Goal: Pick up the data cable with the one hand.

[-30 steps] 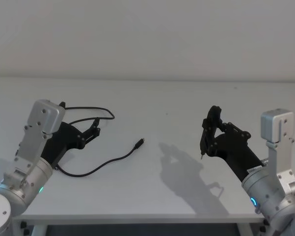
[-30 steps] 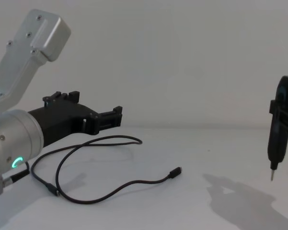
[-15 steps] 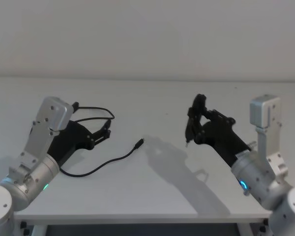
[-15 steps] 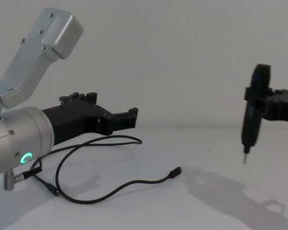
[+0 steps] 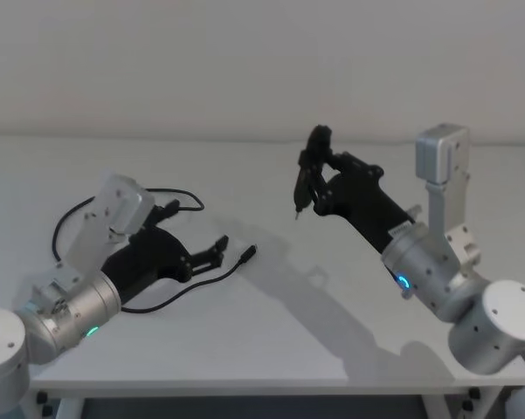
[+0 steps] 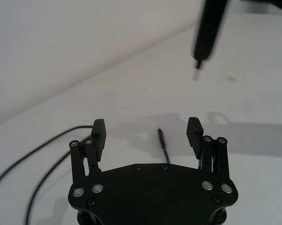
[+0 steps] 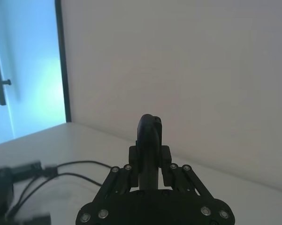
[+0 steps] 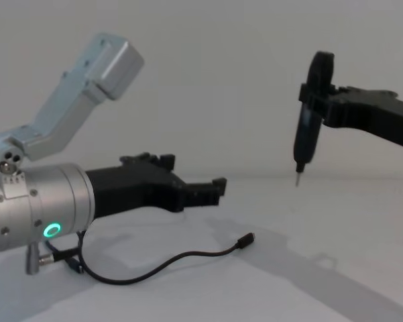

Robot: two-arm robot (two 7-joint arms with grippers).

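Black data cable on a plain white table.
Cable plugs black too. left gripper and right gripper matte black, small silver screws. pen-shaped tool black, pale metal tip. left arm and right arm silver-grey. left light ring green, right light ring blue. wall off-white, unpatterned.

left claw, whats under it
The cable lies on the table under the open left claw, its plug just past the fingertips. The stretch beneath the claw's body is covered. The right claw holds a black tool farther off.
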